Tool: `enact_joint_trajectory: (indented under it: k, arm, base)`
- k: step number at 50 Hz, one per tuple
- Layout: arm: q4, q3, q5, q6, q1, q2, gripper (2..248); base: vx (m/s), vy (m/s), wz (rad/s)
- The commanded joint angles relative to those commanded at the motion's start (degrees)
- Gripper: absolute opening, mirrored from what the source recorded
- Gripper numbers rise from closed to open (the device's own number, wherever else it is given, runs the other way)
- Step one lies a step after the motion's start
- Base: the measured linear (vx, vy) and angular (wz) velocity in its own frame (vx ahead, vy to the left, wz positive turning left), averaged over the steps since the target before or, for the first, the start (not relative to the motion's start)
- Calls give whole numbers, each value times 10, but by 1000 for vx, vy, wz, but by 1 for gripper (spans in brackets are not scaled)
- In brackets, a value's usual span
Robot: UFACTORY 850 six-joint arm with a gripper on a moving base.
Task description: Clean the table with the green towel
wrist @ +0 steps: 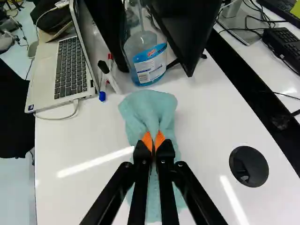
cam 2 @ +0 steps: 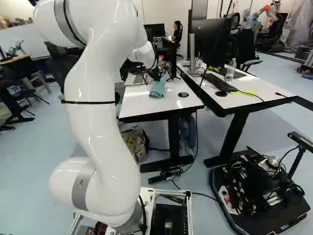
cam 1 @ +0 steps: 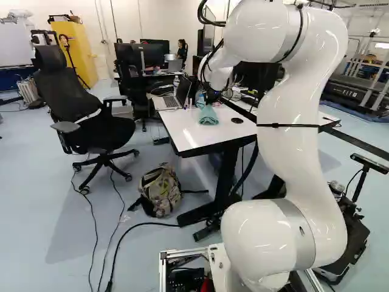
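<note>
The gripper point(cam 1: 213, 96), at the arm's far end in the left base view, is above the white table point(cam 1: 182, 129). Below it lies the green towel point(cam 1: 208, 115), which also shows in the right base view as a crumpled towel point(cam 2: 157, 89). In the wrist view the gripper point(wrist: 153, 143) is shut on the towel point(wrist: 149, 110), its orange pads pinching a fold. The cloth spreads ahead of the fingers and under them on the tabletop point(wrist: 93, 187); the fingers hide part of it.
Ahead of the towel stands a spray bottle point(wrist: 149, 63), with markers point(wrist: 108, 77) and an open laptop point(wrist: 70, 68) beside it. A black round cap point(wrist: 249, 166) sits in the tabletop. A chair point(cam 1: 91, 121) and a backpack point(cam 1: 160, 190) are on the floor near the table.
</note>
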Motion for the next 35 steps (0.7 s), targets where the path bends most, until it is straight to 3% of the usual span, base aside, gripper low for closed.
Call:
enact_joint_trajectory:
  k: [35]
  arm:
    - [0,-22,0,0,0,-26,27]
  base:
    - [0,0,0]
